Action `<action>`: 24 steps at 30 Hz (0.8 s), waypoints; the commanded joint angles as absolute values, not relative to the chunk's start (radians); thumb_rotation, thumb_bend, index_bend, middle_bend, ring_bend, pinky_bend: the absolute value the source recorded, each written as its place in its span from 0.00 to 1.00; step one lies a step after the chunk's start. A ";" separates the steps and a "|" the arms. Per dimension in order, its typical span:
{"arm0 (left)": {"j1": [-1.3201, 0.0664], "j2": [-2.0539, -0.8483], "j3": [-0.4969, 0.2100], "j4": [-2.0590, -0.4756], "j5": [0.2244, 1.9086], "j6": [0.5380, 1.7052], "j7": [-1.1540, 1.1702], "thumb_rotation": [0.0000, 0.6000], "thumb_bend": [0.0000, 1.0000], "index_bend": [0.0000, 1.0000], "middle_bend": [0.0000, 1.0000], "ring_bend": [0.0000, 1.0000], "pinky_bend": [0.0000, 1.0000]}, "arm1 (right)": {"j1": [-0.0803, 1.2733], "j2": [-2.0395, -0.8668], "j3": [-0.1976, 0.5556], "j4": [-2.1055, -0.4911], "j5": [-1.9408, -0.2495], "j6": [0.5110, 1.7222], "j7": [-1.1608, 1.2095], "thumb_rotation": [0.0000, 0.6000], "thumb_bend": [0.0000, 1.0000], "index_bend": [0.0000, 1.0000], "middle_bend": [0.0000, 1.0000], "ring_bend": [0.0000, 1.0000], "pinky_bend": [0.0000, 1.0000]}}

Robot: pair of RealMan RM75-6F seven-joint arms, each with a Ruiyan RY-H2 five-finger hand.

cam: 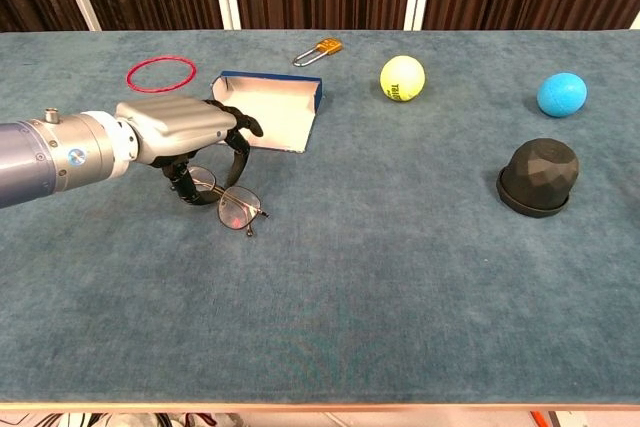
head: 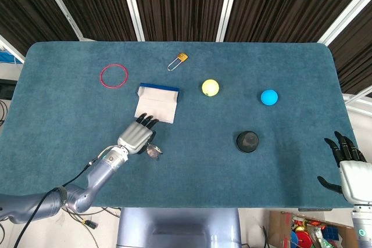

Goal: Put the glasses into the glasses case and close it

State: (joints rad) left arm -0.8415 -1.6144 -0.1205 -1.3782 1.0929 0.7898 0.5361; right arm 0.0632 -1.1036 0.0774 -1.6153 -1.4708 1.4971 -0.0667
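On the blue felt table [head: 192, 161], toward seven o'clock from its centre, the left hand [cam: 178, 133] reaches in palm down over the glasses [cam: 232, 202]. Its dark fingers [cam: 238, 147] curl downward around the near lens and frame; the chest view shows them closed about the frame, so the hand grips the glasses, though whether the glasses touch the felt I cannot tell. One lens sticks out past the fingers at about four o'clock from the hand. In the head view the same hand [head: 135, 138] covers most of the glasses [head: 154, 152], with only a bit of lens visible.

Just beyond the fingertips, at twelve o'clock from the hand, lies the glasses case [cam: 272, 109], open, its pale lining facing up and a dark blue edge along its far side. Case and glasses sit near each other but apart.

At ten o'clock from the case rests a red ring [cam: 160, 73]. A padlock [cam: 318, 49] lies at one o'clock from the case. A yellow ball [cam: 402, 78] sits at three o'clock from the case, and a blue ball [cam: 561, 94] lies farther out the same way. A black dome-shaped object [cam: 539, 177] stands at five o'clock from the yellow ball.

At the table's four o'clock edge, the right hand [head: 347, 164] shows only in the head view, off the felt, fingers spread apart and holding nothing.
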 commanded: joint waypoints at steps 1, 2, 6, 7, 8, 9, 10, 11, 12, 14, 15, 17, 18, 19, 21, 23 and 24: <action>-0.845 -1.618 -0.118 -1.375 1.089 0.793 0.541 1.00 0.32 0.52 0.10 0.00 0.00 | 0.063 -1.103 0.079 -1.616 -1.469 1.497 -0.067 1.00 0.00 0.15 0.00 0.08 0.24; -0.847 -1.619 -0.117 -1.374 1.087 0.793 0.541 1.00 0.32 0.52 0.11 0.00 0.00 | 0.063 -1.103 0.079 -1.616 -1.468 1.497 -0.067 1.00 0.00 0.15 0.00 0.08 0.24; -0.849 -1.623 -0.116 -1.371 1.084 0.803 0.544 1.00 0.32 0.53 0.12 0.00 0.00 | 0.063 -1.103 0.079 -1.617 -1.469 1.496 -0.067 1.00 0.00 0.15 0.00 0.08 0.24; -0.850 -1.625 -0.114 -1.370 1.084 0.807 0.547 1.00 0.32 0.54 0.12 0.00 0.00 | 0.063 -1.103 0.079 -1.617 -1.468 1.496 -0.067 1.00 0.00 0.15 0.00 0.08 0.24; -0.850 -1.626 -0.113 -1.369 1.083 0.809 0.551 1.00 0.32 0.54 0.12 0.00 0.00 | 0.063 -1.103 0.079 -1.617 -1.468 1.496 -0.066 1.00 0.00 0.15 0.00 0.08 0.24; -0.851 -1.627 -0.111 -1.368 1.081 0.810 0.555 1.00 0.33 0.54 0.12 0.00 0.00 | 0.063 -1.103 0.079 -1.617 -1.468 1.495 -0.066 1.00 0.00 0.15 0.00 0.08 0.24; -0.853 -1.628 -0.108 -1.367 1.077 0.810 0.561 1.00 0.33 0.54 0.12 0.00 0.00 | 0.063 -1.103 0.079 -1.617 -1.468 1.495 -0.066 1.00 0.00 0.15 0.00 0.08 0.24; -0.854 -1.630 -0.107 -1.367 1.074 0.810 0.565 1.00 0.33 0.54 0.12 0.00 0.00 | 0.063 -1.103 0.079 -1.617 -1.468 1.495 -0.066 1.00 0.00 0.15 0.00 0.08 0.24; -0.855 -1.631 -0.105 -1.367 1.073 0.811 0.570 1.00 0.33 0.54 0.12 0.00 0.00 | 0.063 -1.103 0.080 -1.617 -1.468 1.495 -0.066 1.00 0.00 0.15 0.00 0.08 0.24; -0.858 -1.634 -0.102 -1.367 1.070 0.816 0.581 1.00 0.33 0.54 0.12 0.00 0.00 | 0.063 -1.103 0.080 -1.618 -1.468 1.496 -0.066 1.00 0.00 0.15 0.00 0.08 0.24; -0.858 -1.635 -0.101 -1.367 1.068 0.818 0.584 1.00 0.33 0.54 0.12 0.00 0.00 | 0.063 -1.103 0.080 -1.618 -1.468 1.496 -0.066 1.00 0.00 0.15 0.00 0.08 0.24; -0.860 -1.636 -0.099 -1.366 1.064 0.819 0.588 1.00 0.35 0.54 0.12 0.00 0.00 | 0.062 -1.102 0.079 -1.618 -1.467 1.495 -0.066 1.00 0.00 0.15 0.00 0.08 0.24; -0.861 -1.637 -0.098 -1.365 1.062 0.819 0.590 1.00 0.35 0.54 0.12 0.00 0.00 | 0.062 -1.102 0.079 -1.618 -1.467 1.494 -0.066 1.00 0.00 0.15 0.00 0.08 0.24; -0.862 -1.638 -0.096 -1.363 1.059 0.818 0.594 1.00 0.37 0.54 0.12 0.00 0.00 | 0.062 -1.102 0.080 -1.619 -1.467 1.494 -0.065 1.00 0.00 0.15 0.00 0.08 0.24; -0.864 -1.639 -0.096 -1.363 1.056 0.818 0.595 1.00 0.38 0.55 0.12 0.00 0.00 | 0.063 -1.102 0.080 -1.619 -1.467 1.494 -0.065 1.00 0.00 0.15 0.00 0.08 0.24; -0.865 -1.639 -0.096 -1.364 1.055 0.820 0.594 1.00 0.40 0.55 0.12 0.00 0.00 | 0.063 -1.102 0.080 -1.619 -1.467 1.494 -0.064 1.00 0.00 0.15 0.00 0.08 0.24; -0.865 -1.638 -0.096 -1.365 1.055 0.821 0.593 1.00 0.40 0.55 0.12 0.00 0.00 | 0.063 -1.102 0.080 -1.619 -1.467 1.494 -0.064 1.00 0.00 0.15 0.00 0.08 0.24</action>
